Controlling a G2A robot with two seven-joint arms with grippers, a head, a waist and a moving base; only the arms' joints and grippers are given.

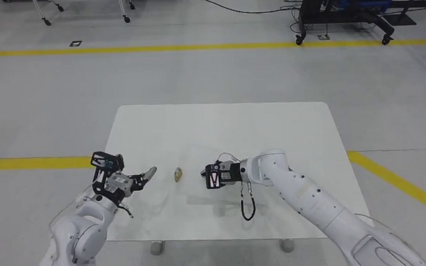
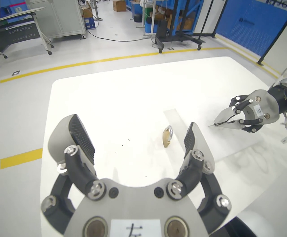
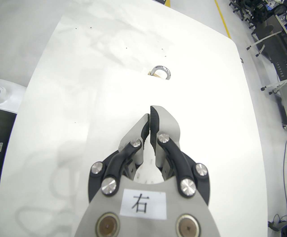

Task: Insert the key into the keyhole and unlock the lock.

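Grey workshop floor with yellow lines surrounds the white table (image 1: 220, 125). From the top view, the padlock (image 1: 177, 174) lies left of centre, about midway between the near and far edges. My left gripper (image 1: 147, 177) sits just to its left and my right gripper (image 1: 204, 175) just to its right, both tips aimed at it and neither touching it.

From the left wrist, my left gripper's ribbed pads (image 2: 81, 132) stand wide apart with nothing between them. The padlock rests on the table just beyond the right-hand pad, brass body nearer, steel shackle (image 2: 170, 132) farther. Farther right, my right gripper's fingers are pressed together, and a thin pale sliver pokes out of their tips. I take it for the key (image 2: 210, 126), though it is too small to be sure.

From the right wrist, the pads meet at their tips. The shackle arches up ahead of them, well apart, with only a strip of brass showing.

I judge the padlock rigid, dense for its bulk and smooth enough to skate on this slick top. I would clamp its flat brass sides with the left gripper, leaving the keyhole end free. I cannot tell which way that end faces. The key looks stiff but thin, likely to twist between the pads.
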